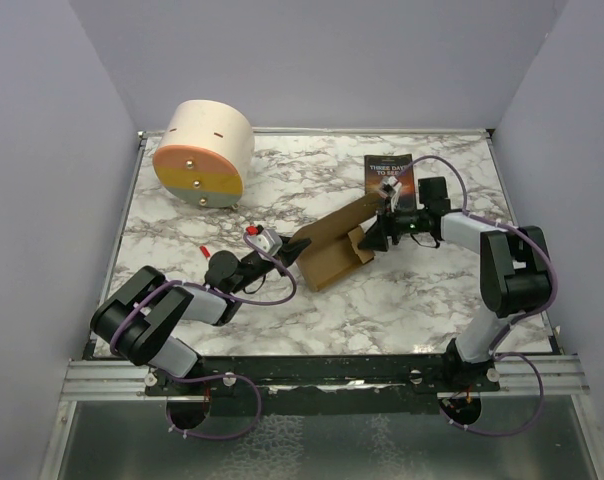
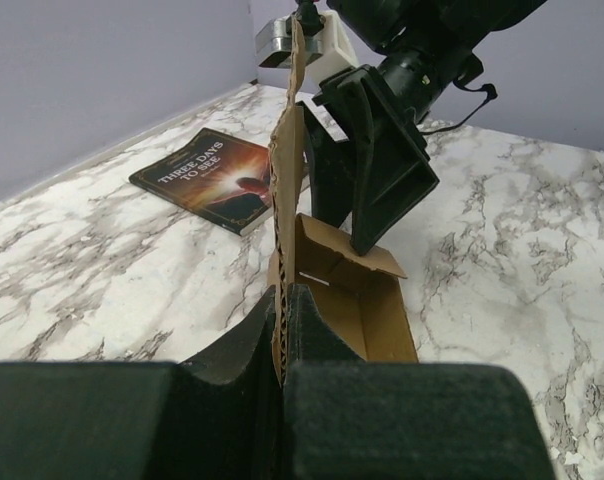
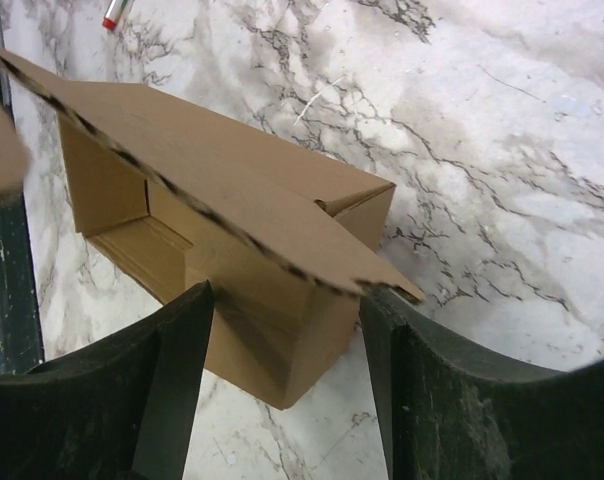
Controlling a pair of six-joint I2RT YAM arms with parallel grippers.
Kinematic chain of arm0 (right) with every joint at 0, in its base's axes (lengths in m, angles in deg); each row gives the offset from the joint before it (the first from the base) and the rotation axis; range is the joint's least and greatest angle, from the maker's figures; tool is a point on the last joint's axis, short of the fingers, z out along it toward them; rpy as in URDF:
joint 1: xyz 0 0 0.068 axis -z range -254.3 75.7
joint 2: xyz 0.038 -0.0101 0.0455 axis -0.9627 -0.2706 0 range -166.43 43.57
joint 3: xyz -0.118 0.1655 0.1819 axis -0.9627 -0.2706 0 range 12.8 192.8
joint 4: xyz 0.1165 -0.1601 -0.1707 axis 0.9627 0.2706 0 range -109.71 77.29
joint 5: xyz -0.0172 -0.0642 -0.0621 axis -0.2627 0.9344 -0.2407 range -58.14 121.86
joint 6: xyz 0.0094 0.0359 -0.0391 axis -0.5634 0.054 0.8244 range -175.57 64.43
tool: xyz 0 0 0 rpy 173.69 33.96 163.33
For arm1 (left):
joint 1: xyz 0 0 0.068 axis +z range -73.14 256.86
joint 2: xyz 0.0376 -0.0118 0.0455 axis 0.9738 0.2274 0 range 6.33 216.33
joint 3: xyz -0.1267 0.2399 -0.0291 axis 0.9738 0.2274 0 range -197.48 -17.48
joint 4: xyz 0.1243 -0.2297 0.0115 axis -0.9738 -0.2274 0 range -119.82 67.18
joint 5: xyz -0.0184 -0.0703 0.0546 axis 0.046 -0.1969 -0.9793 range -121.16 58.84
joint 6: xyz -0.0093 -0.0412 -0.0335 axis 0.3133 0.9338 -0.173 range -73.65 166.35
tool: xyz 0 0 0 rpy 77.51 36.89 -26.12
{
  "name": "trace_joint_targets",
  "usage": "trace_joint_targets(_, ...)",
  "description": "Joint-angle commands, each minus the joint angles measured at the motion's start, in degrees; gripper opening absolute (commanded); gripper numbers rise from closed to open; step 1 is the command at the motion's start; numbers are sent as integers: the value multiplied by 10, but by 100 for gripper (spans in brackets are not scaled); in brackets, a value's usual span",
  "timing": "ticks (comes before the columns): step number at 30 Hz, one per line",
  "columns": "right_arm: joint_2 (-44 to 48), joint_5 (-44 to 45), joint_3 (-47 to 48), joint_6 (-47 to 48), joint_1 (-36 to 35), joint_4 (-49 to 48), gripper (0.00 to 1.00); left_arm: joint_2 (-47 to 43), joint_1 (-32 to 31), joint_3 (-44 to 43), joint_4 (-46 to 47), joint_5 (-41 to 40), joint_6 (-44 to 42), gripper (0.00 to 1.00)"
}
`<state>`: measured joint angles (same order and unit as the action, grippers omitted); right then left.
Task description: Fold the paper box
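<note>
The paper box (image 1: pixel 334 252) is brown cardboard, partly formed, lying mid-table with a long flap (image 1: pixel 344 215) raised toward the back right. My left gripper (image 1: pixel 290 251) is shut on the box's near-left edge; in the left wrist view its fingers (image 2: pixel 322 330) pinch the upright corrugated sheet (image 2: pixel 285 200) edge-on. My right gripper (image 1: pixel 375 238) stands open at the box's right end. In the right wrist view its fingers (image 3: pixel 177 370) straddle the box corner (image 3: pixel 282 330) under the pointed flap tip (image 3: pixel 382 285), which rests against the right finger.
A dark paperback book (image 1: pixel 389 174) lies behind the right gripper, also visible as the book (image 2: pixel 217 178). A big cream cylinder (image 1: pixel 204 152) with an orange-yellow face sits at the back left. A small red item (image 1: pixel 203 247) lies left of the box. Purple walls enclose the marble table (image 1: pixel 402 300).
</note>
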<state>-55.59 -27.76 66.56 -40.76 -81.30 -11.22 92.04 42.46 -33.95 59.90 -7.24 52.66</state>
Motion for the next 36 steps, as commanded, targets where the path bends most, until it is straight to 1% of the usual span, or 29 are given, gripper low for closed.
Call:
trace_joint_targets(1, -12, 20, -5, 0, -16, -20, 60, -6, -4, 1, 25, 2, 11, 0)
trace_joint_targets(4, -9, 38, -9, 0, -19, -25, 55, -7, -4, 3, 26, 2, 13, 0)
trace_joint_targets(10, -1, 81, -12, -1, -24, -33, 40, -10, -4, 7, 30, 1, 19, 0)
trace_joint_targets(12, 2, 89, -14, -1, -28, -37, 33, -11, -4, 8, 31, 0, 22, 0)
trace_joint_targets(14, 5, 96, -16, 1, -32, -40, 31, -11, -4, 8, 33, -4, 30, 0)
trace_joint_targets(24, 9, 166, -24, 12, -61, -58, 30, -21, -6, 12, 29, -18, 80, 0)
trace_joint_targets(29, 20, 225, -27, 19, -82, -67, 30, -22, -13, 12, 15, -24, 90, 0)
trace_joint_targets(32, 23, 254, -28, 23, -92, -69, 30, -23, -17, 12, 4, -41, 100, 0)
trace_joint_targets(36, 21, 310, -25, 30, -109, -71, 6, -22, -22, 16, -4, -61, 109, 0)
